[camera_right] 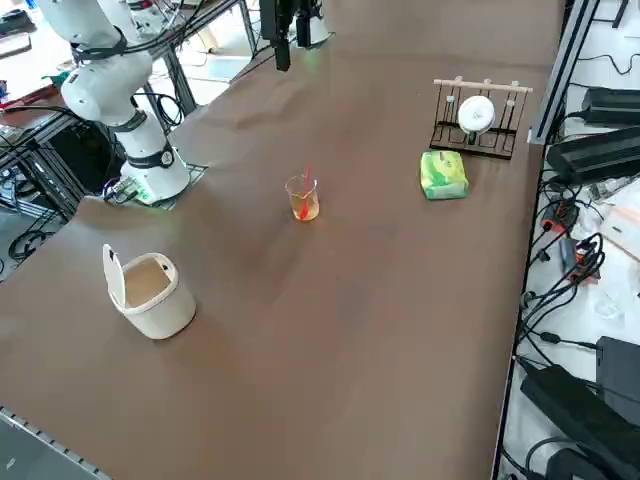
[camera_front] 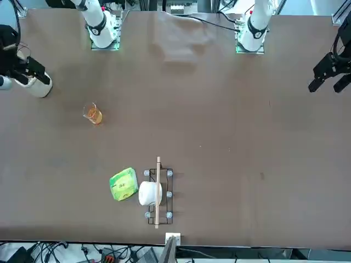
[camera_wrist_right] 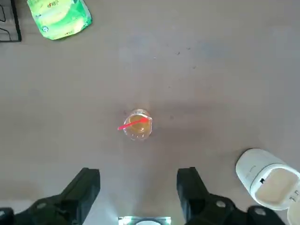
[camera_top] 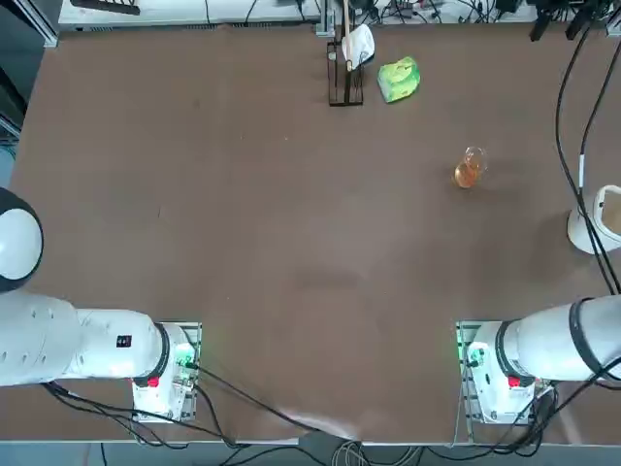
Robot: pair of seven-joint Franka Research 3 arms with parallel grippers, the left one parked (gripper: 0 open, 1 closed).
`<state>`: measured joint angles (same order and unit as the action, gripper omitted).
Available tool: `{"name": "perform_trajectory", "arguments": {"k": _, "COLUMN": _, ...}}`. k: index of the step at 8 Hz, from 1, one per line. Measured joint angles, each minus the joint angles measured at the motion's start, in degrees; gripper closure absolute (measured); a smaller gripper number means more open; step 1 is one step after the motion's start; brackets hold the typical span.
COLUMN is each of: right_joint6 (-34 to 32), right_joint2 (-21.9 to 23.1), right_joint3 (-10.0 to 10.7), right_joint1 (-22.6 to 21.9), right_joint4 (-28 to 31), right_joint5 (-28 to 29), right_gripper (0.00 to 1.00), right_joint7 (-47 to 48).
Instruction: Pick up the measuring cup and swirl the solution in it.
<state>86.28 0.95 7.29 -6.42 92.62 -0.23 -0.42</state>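
The wrist view shows the right gripper (camera_wrist_right: 139, 194), jaws spread and empty, high above the measuring cup (camera_wrist_right: 137, 124); a red stick crosses the orange solution (camera_wrist_right: 140, 127). In the right side view, left to right on the brown tabletop (camera_right: 380, 330): white lidded cup (camera_right: 150, 292), measuring cup (camera_right: 302, 198) standing free, green packet (camera_right: 443, 175), wire rack (camera_right: 480, 118).
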Motion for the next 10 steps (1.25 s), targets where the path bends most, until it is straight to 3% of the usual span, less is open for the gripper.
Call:
{"name": "perform_trajectory", "arguments": {"k": 2, "right_joint6": 1.4, "right_joint2": -1.4, "right_joint3": 0.0, "right_joint1": -0.3, "right_joint4": 1.1, "right_joint5": -0.8, "right_gripper": 0.00, "right_joint7": 0.0}}
{"name": "perform_trajectory", "arguments": {"k": 8, "right_joint6": 7.9, "right_joint2": -2.8, "right_joint3": -0.4, "right_joint1": -8.3, "right_joint4": 11.5, "right_joint5": -9.9, "right_gripper": 0.00, "right_joint7": 0.9}}
{"name": "perform_trajectory", "arguments": {"k": 10, "right_joint6": 10.4, "right_joint2": -2.9, "right_joint3": -0.4, "right_joint1": -10.3, "right_joint4": 14.6, "right_joint5": -12.2, "right_gripper": 0.00, "right_joint7": 7.2}}
